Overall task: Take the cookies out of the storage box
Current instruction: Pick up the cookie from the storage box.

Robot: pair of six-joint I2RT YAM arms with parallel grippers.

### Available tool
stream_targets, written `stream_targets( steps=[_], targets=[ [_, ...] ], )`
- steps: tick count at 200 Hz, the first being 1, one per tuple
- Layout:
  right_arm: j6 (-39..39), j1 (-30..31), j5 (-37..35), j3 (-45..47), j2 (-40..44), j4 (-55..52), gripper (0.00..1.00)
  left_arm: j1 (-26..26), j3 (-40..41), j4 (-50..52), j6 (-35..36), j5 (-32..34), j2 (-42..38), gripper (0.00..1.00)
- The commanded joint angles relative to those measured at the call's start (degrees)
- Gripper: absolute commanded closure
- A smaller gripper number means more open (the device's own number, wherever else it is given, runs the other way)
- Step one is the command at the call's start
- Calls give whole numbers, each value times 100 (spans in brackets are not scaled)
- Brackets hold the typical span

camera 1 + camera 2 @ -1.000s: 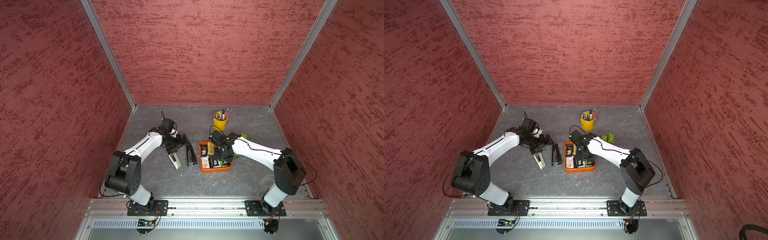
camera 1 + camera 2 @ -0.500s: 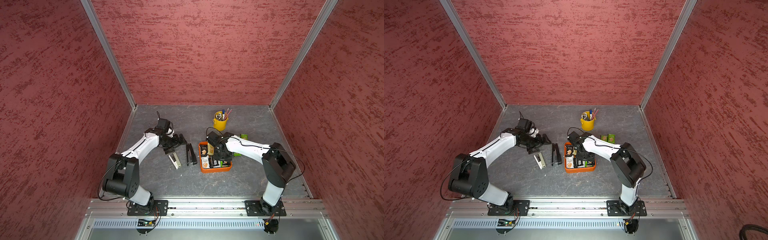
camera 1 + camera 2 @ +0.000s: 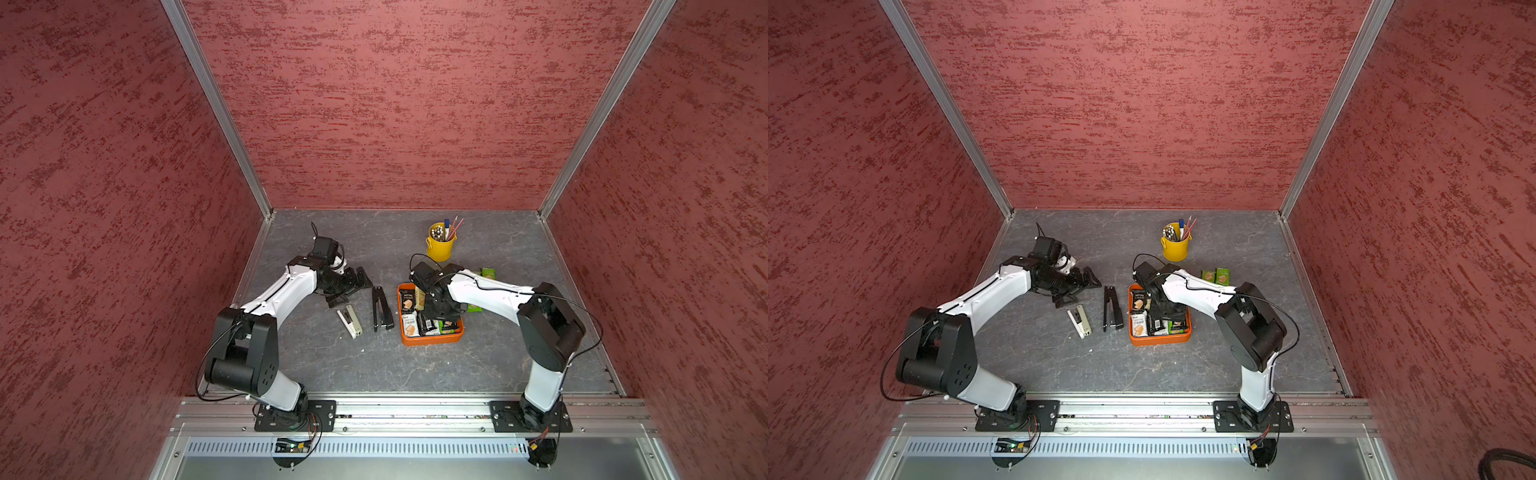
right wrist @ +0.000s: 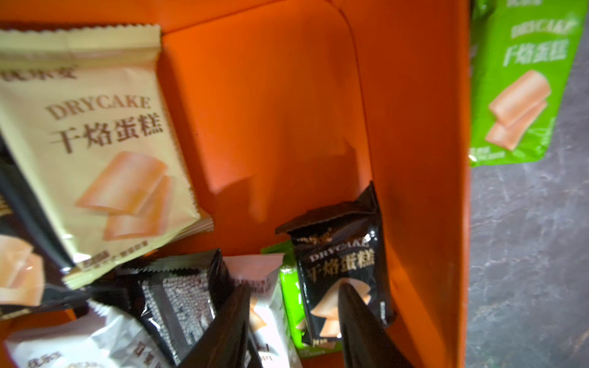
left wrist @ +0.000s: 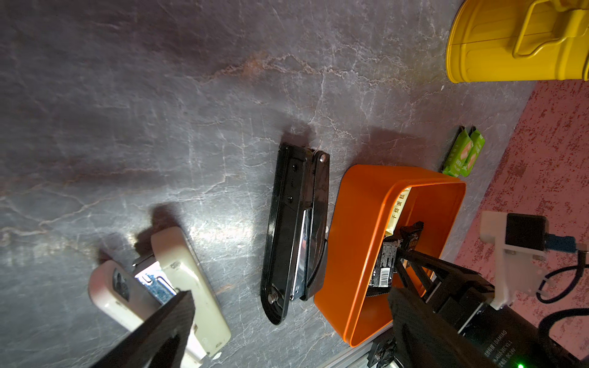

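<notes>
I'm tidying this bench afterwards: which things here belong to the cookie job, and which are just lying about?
Job: orange storage box; cookie packets inside it; green packets already out on the table.
Lying about: black stapler; beige stapler; yellow pen bucket.

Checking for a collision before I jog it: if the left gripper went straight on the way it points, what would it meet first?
Most likely the black stapler, which lies ahead between the open fingers of the left gripper in its wrist view. The storage box sits just beyond. Depth is unclear.
</notes>
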State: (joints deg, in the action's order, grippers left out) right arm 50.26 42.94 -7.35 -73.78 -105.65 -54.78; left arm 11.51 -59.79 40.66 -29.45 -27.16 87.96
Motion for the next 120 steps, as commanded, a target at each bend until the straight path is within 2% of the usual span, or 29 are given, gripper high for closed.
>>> stream_targets(
  steps=[1, 39, 66, 120],
  targets=[
    [-25, 17, 324, -49, 204, 450, 52, -42, 8, 38, 124, -96, -96, 0],
    [-115, 18, -107, -36, 667, 111, 52, -35, 81, 1, 93, -98, -143, 0],
    [-278, 23, -253, -131, 635, -254, 51, -39, 73, -24, 66, -131, -130, 0],
    [-513, 8, -197, -188, 349, -417, 38, -33, -2, 6, 65, -141, -98, 0]
  ],
)
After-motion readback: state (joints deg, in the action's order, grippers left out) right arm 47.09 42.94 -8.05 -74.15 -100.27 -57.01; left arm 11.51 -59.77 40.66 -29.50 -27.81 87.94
